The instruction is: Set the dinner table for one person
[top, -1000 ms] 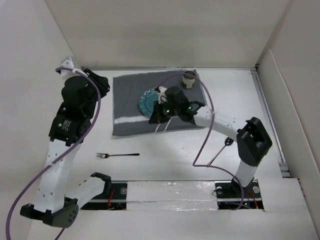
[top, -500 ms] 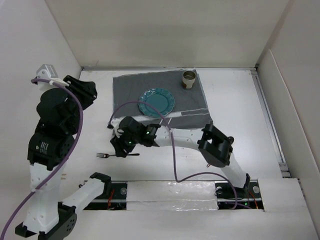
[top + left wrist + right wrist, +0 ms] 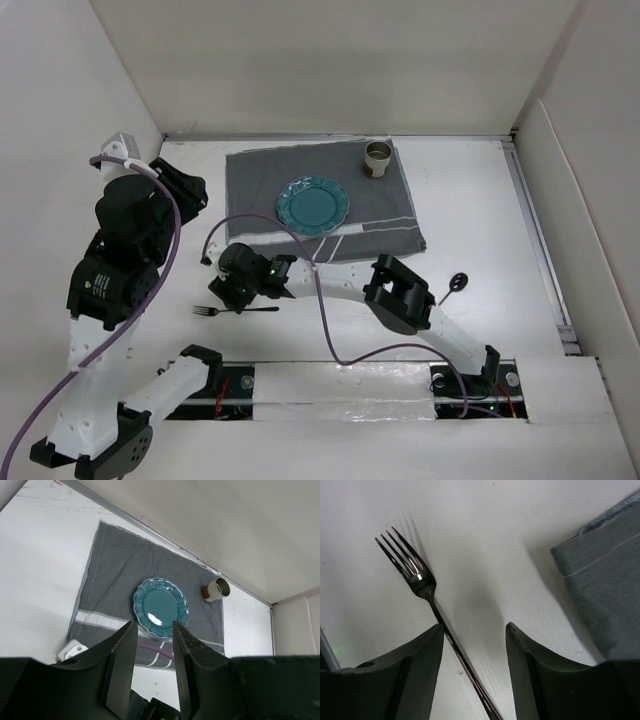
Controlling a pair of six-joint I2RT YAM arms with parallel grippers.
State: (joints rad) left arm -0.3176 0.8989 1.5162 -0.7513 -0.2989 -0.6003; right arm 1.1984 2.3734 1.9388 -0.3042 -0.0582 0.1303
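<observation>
On the white dinner table lies a grey striped cloth with a teal plate in its middle and a beige cup at its far right corner. A dark fork lies in front of the cloth at the left. My right gripper hovers low over it, open. The fork's handle runs between the fingers, close to the left one. My left gripper is raised at the left, open and empty, looking down on the plate and cup.
A dark spoon-like utensil lies on the table to the right, partly behind the right arm. The right arm's purple cable loops over the cloth's front edge. White walls close in the table at the back and both sides.
The right arm swung from the plate on the cloth down and left to the fork, and its jaws opened. The left arm shifted and its jaws widened slightly.
</observation>
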